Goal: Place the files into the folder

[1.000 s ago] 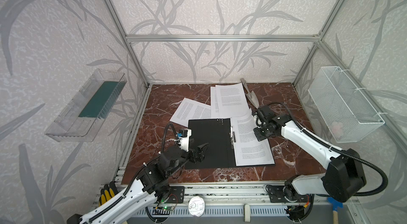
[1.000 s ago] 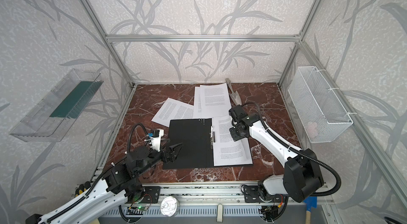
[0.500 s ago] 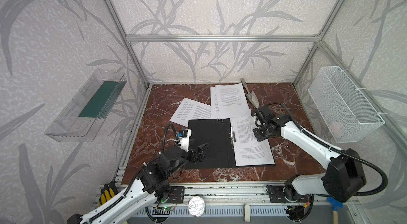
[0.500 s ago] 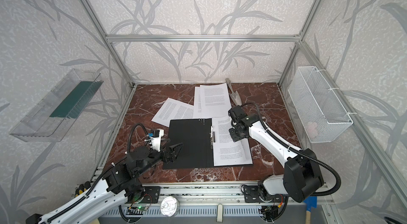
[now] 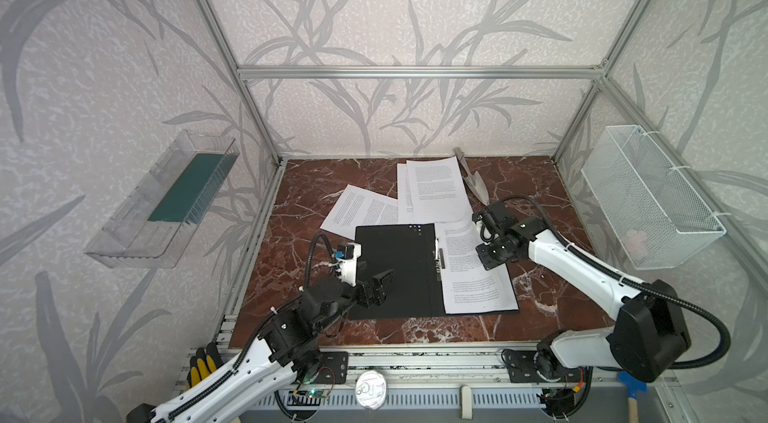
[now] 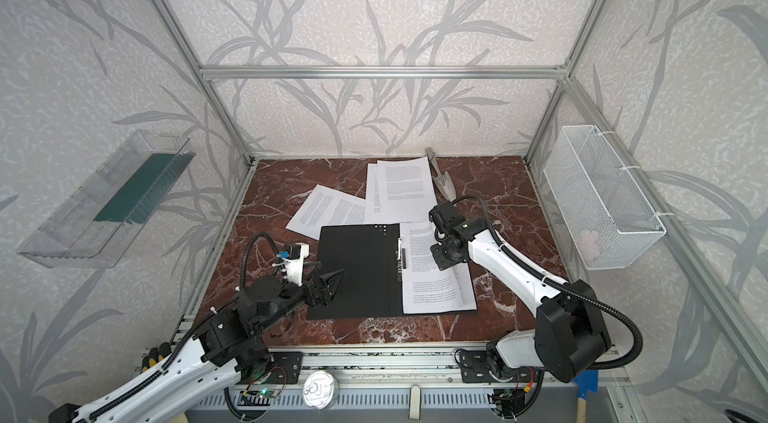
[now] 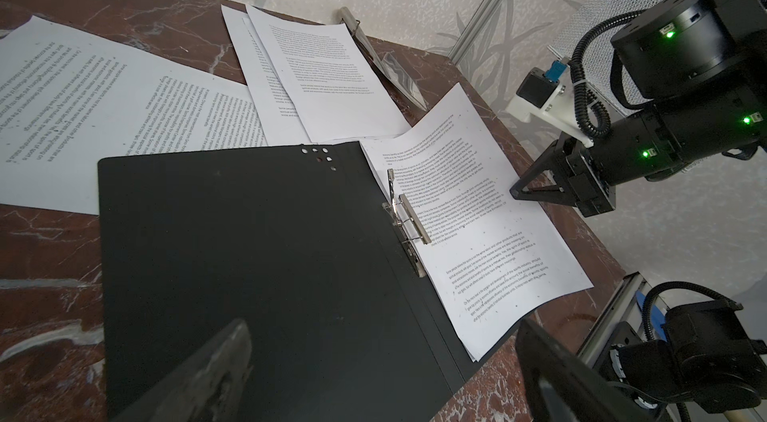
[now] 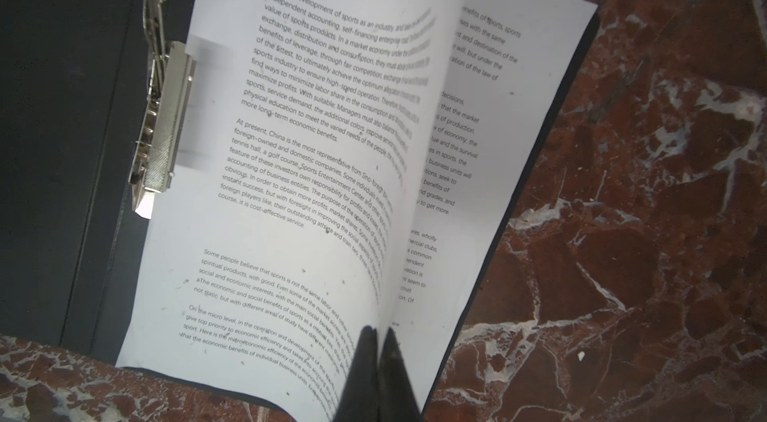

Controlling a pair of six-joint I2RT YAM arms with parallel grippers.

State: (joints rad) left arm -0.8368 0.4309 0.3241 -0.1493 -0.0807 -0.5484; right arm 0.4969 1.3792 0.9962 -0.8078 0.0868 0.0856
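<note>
My right arm has shifted slightly to the left over the last second; my left arm sits where it was. My right end effector (image 8: 378, 330) is pressed together, pinching the outer edge of the top sheet (image 8: 290, 150), which curls up off the sheet beneath it (image 8: 477, 142). Both sheets lie on the right half of the open folder (image 5: 395, 267), their inner edges against the metal clip (image 8: 164, 125) on the spine. The clip's bar reaches over that edge; whether it presses the paper I cannot tell.

My left end effector (image 5: 372, 279) is spread wide and hovers over the folder's bare left cover, near its outer edge. I cannot tell whether it touches.

The folder lies flat near the front of the desk (image 5: 540, 192). Behind it the other files (image 5: 434, 192) lie loose. Two overlap at the back and one (image 5: 361, 213) is angled to the left, with its corner tucked under the folder. A trowel (image 5: 473, 184) lies just beside the back pair.
</note>
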